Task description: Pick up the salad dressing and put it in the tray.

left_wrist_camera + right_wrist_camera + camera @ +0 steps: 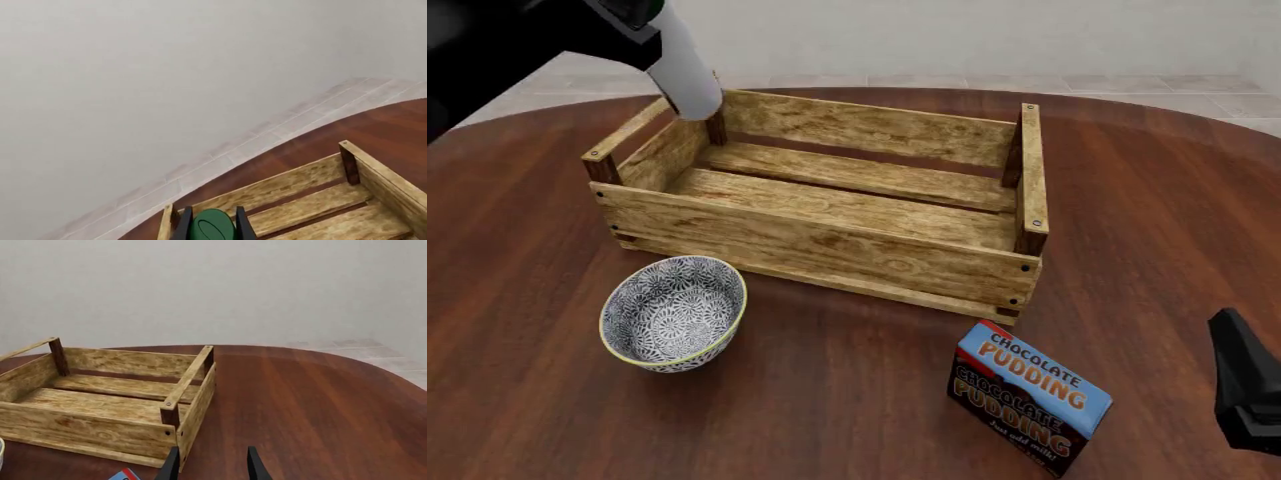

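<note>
My left fingers [213,227] are clamped on the dressing [685,72] at its green cap, the bottle hanging below them with its long axis tilted, over the tray's [827,245] far left corner. The tray floor lies below and inward of these fingers, so release needs a short inward shift. My right fingers [212,465], apart and empty, hang well off over the desk [868,400].

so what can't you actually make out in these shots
- Salad dressing: front view shows only its white body; the left end effector covers the cap.
- Left wrist view: only the green cap shows; the frame edge crops the rest.
- Right end effector: mostly cropped in both views.
</note>
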Robot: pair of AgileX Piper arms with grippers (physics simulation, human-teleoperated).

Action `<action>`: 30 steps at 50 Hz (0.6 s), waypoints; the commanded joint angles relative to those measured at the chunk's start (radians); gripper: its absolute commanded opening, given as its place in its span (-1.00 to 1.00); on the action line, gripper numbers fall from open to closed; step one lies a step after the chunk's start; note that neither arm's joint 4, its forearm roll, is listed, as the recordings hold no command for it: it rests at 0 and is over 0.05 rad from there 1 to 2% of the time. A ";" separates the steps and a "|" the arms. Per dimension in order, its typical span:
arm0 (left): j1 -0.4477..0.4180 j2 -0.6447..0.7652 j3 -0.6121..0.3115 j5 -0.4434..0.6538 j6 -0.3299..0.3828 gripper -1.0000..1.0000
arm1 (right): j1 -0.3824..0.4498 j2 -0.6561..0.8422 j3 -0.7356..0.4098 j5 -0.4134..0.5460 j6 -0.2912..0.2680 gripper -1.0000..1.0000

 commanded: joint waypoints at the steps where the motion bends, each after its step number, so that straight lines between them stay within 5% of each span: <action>1: -0.040 0.064 -0.035 -0.029 0.047 -1.00 | -0.004 0.000 -0.001 -0.001 0.001 1.00; 30: -0.065 0.231 -0.157 -0.004 0.039 -1.00 | -0.002 0.000 0.001 -0.003 0.001 1.00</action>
